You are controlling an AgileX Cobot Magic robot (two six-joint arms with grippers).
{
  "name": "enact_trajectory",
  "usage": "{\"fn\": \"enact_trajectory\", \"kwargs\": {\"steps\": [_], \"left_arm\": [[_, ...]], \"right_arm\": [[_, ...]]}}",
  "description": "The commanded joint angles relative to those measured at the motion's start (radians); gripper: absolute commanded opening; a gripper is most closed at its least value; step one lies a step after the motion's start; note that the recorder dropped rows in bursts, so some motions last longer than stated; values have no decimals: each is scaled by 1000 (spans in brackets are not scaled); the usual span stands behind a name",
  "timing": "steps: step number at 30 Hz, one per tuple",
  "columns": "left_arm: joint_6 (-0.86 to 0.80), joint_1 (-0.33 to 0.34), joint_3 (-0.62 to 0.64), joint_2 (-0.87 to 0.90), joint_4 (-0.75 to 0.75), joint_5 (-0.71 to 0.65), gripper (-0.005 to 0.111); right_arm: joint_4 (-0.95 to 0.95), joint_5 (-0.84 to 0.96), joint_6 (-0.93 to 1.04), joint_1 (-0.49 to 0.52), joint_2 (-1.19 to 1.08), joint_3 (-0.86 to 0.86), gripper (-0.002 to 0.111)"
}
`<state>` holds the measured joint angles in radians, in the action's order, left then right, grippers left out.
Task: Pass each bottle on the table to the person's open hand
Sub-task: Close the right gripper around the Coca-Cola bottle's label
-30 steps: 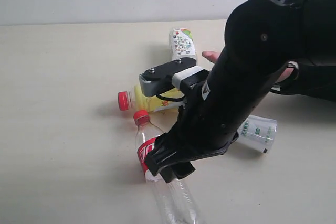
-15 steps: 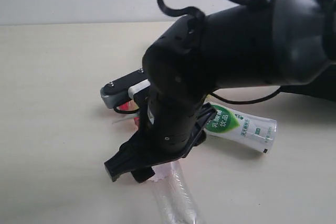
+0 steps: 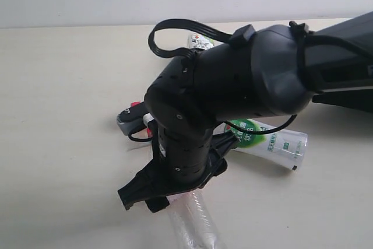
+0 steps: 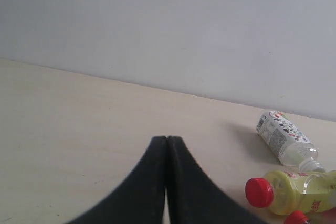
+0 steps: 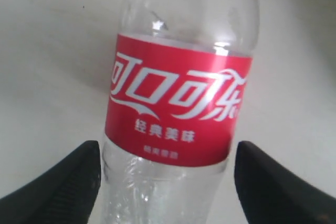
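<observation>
**A:** What is the right gripper doing?

**B:** Its two black fingers stand wide apart, one on each side of the clear bottle, just below the red label with white lettering. They are not clamped on it. One finger sits right at the bottle's edge, and I cannot tell whether it touches. Bare table shows between the other finger and the bottle.

**A:** And the left gripper?

**B:** Its two fingers are pressed together tip to tip, with nothing between them. They point across the table toward the grey wall.

**A:** Where does the clear bottle lie?

**B:** On its side on the table, under the right arm. In the exterior view only its see-through lower body pokes out from beneath the arm.

**A:** How many bottles in all?

**B:** Four, all lying down. There is one clear bottle. There is one yellow bottle with a red cap. There is one short bottle with a patterned label, just beyond the yellow one and nearer the wall. And there is one white bottle with a green label, on the right of the exterior view, partly hidden by the arm.

**A:** How many red caps?

**B:** Two show in the left wrist view. One is the yellow bottle's. A second cap sits just beside it, cut off by the frame.

**A:** Anything else?

**B:** One black cable loops over the right arm.
</observation>
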<state>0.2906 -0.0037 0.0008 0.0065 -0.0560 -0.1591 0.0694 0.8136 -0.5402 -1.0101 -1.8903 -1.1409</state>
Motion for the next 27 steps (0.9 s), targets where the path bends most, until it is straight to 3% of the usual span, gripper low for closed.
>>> {"fn": "enact_trajectory", "kwargs": {"steps": [1, 15, 27], "left_arm": [[-2, 3, -1, -7, -4, 8, 2], [-2, 3, -1, -7, -4, 8, 2], [-2, 3, -1, -7, -4, 8, 2]], "right_arm": [[17, -32, -12, -2, -20, -8, 68], [17, -45, -24, -2, -30, -8, 68], [21, -47, -39, -2, -30, -5, 79]]}}
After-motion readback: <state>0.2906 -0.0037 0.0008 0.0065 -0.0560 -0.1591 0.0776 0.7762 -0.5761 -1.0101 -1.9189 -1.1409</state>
